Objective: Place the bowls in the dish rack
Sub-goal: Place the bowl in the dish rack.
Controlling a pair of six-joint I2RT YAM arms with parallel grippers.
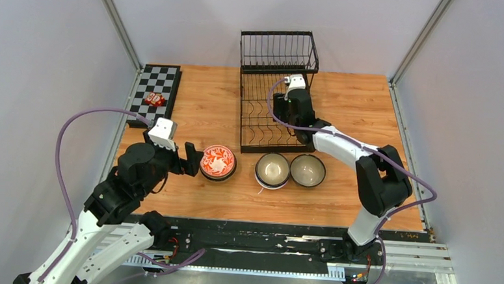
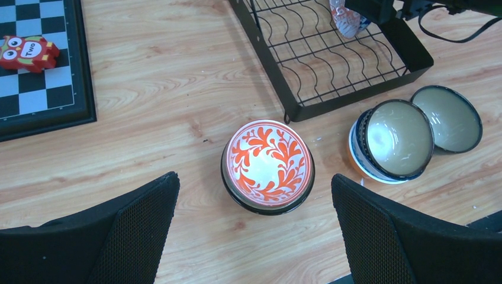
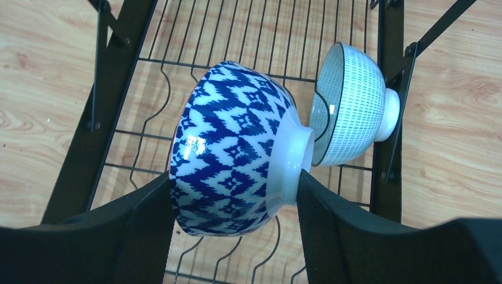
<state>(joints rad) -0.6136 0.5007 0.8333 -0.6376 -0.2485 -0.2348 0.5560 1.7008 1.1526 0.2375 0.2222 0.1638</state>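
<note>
Mid-load — right pincer [image 3: 235,177] pinching blue bowl [image 3: 231,142] sideways above rack [image 3: 112,89] wires, pale bowl [image 3: 355,106] slotted just right of it. Next: lower into slot, let go — left pincer [image 2: 254,177] spread, red bowl [image 2: 267,157] on worktop [image 2: 148,89] just ahead.

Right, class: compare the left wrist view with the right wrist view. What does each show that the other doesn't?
Left wrist only: the red floral bowl, two cream bowls, and the checkerboard with an owl toy. Right wrist only: a pale bowl on edge. Both: the right end effector gripping the blue-patterned bowl, the dish rack and wooden table.
</note>
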